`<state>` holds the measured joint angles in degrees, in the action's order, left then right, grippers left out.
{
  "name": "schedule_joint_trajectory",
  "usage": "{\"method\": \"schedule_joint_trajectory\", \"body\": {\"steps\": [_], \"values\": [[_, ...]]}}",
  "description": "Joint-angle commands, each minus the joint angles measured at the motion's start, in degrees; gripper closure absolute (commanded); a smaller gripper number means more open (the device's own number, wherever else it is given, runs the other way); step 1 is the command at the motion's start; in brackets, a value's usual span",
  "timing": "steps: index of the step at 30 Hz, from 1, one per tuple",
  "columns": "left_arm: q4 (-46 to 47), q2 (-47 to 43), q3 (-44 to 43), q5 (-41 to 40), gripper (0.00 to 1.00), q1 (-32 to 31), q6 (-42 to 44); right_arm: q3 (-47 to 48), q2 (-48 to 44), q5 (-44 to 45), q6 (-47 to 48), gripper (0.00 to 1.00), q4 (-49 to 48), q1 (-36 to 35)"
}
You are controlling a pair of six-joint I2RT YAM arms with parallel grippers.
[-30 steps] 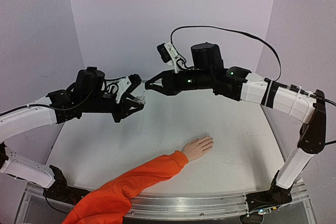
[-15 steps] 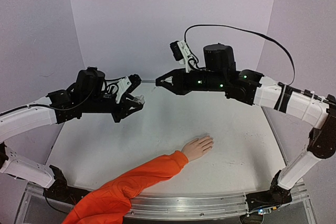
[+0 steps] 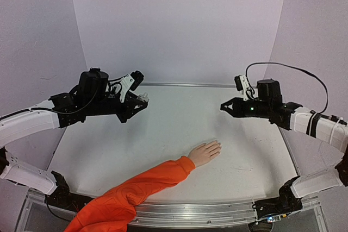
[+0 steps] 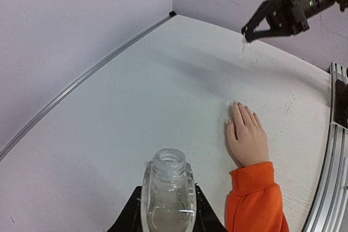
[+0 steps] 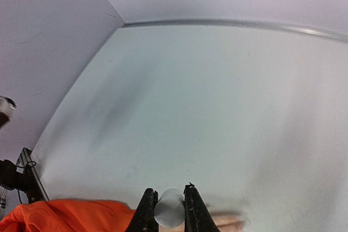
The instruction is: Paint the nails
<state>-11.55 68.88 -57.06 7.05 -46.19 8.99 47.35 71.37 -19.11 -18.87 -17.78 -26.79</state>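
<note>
Out at the middle of the white table (image 3: 163,134), towards 5 o'clock in the overhead view, lies the mannequin hand (image 3: 205,152), palm down and flat on the surface, its fingers aimed at about 2 o'clock. The orange sleeve (image 3: 136,188) trails away from it towards 7 o'clock and off the near edge. The nails (image 3: 217,145) sit at those fingertips, skin-coloured and too small to pick out one from another; nothing touches them.

Over at 9 o'clock, the left gripper (image 3: 142,100) hangs above the table, pinching a small clear bottle (image 4: 167,188). The wrist view shows the bottle upright between the black fingers (image 4: 205,217), its neck open with no cap on it.

Across at 3 o'clock, the right gripper (image 3: 223,106) hovers too, well apart from the left one and from the mannequin hand. Its fingers (image 5: 148,215) are pressed in on a small pale round thing (image 5: 169,214), seen end-on; what it is, I cannot tell. Below it in that view, the sleeve and a blurred strip of the mannequin hand show at the bottom edge.
</note>
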Motion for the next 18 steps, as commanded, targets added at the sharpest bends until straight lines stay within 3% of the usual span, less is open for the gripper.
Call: {"method": "schedule_joint_trajectory", "body": {"steps": [1, 8, 18], "values": [[9.07, 0.17, -3.39, -1.84, 1.0, 0.22, -3.6, -9.64, -4.82, -7.96, -0.96, 1.0, -4.58, 8.38], [11.32, 1.31, -3.87, -3.2, 1.0, 0.7, -5.11, -17.3, -7.37, -8.5, -1.14, 1.0, -4.85, 13.17], [15.09, 3.42, -3.94, -4.24, 1.0, 1.11, -8.37, -18.7, 0.59, -11.2, 1.89, 1.0, -9.66, 13.21]]}}
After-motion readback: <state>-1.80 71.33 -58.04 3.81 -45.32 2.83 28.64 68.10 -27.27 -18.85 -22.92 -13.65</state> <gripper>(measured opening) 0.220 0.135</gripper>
